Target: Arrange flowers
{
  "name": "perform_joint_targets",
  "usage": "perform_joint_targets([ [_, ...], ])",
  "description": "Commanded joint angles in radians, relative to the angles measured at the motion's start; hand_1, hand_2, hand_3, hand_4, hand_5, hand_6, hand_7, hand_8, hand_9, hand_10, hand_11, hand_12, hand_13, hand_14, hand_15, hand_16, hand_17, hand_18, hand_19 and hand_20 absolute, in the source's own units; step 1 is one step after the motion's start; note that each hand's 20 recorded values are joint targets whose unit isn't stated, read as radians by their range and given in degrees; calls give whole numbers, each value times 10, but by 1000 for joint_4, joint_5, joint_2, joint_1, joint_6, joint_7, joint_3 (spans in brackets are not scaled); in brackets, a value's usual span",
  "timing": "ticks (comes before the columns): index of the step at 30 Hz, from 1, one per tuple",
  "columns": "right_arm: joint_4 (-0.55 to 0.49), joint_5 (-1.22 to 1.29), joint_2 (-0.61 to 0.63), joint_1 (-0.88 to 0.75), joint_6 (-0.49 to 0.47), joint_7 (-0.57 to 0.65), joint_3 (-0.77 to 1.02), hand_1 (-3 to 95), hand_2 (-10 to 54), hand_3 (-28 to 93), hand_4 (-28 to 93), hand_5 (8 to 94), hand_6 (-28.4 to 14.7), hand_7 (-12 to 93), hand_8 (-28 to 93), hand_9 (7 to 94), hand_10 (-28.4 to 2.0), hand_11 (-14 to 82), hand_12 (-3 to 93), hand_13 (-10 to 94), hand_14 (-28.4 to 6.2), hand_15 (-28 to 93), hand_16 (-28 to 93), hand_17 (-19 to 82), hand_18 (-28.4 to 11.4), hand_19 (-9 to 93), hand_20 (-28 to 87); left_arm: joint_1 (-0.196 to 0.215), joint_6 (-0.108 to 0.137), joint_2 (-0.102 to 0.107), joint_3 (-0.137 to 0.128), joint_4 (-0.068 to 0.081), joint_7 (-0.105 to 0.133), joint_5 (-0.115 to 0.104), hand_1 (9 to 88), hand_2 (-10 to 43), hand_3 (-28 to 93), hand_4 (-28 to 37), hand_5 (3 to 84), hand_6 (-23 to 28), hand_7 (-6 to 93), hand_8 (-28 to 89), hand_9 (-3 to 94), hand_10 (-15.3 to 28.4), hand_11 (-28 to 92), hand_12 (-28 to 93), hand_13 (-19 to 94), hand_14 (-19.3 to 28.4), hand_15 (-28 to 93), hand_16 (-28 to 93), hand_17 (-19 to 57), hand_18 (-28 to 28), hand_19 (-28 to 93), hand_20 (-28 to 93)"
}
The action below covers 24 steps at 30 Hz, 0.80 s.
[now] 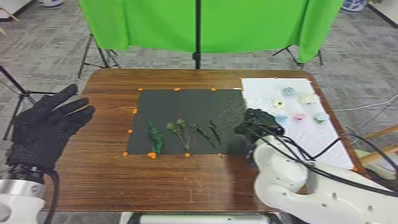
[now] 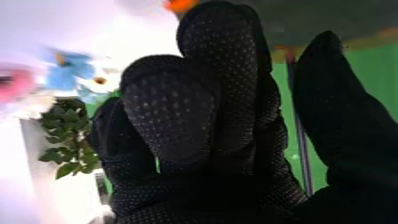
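Nearly closed and apparently empty, the right hand (image 1: 258, 121) should lightly pinch the pink flower (image 1: 299, 117) to its right, sparing the petals.

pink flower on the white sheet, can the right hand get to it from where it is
Probably yes: the right hand is close by, near the edge of the white sheet. A blue flower sits between it and the pink flower, so coming from above looks safer.

Soft, even light is falling across the brown wooden table (image 1: 191, 187); in the right wrist view, bright glare is washing over a smooth white surface (image 2: 115, 25).
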Motion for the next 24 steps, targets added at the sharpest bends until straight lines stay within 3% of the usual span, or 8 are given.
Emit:
perform_joint_targets([
  [1,-25,23,-37,-20,-7,-35,-26,340,-5,732,-242,852,-14,205,-113,937,-108,352,174,893,-69,626,177,491,-242,932,350,-8,1,11,5,6,-8,2,219,83,777,-264,367,103,151,-99,338,216,290,115,244,280,505,-93,-72,262,627,129],
  [5,-31,27,-55,-4,-2,-48,-49,332,11,729,-243,849,-12,198,-113,937,-109,349,174,893,-70,625,177,488,-243,932,349,-20,0,12,8,10,-18,3,219,83,777,-265,367,103,151,-99,337,216,291,115,245,281,505,-93,-72,262,627,128],
  [20,-55,26,-82,-25,-10,-63,-55,323,32,724,-240,850,-11,189,-113,937,-110,347,174,891,-72,625,174,483,-243,932,346,-14,1,3,-1,5,-23,4,221,85,774,-265,367,103,152,-99,337,216,291,115,244,281,505,-94,-72,262,629,126],
  [24,-43,-47,-81,-2,15,-23,-90,321,33,724,-240,852,-12,187,-113,937,-110,348,174,890,-72,625,174,483,-244,932,346,-17,-3,1,2,6,-30,4,220,85,775,-264,368,103,152,-99,337,216,291,114,245,280,505,-94,-72,262,629,125],
])
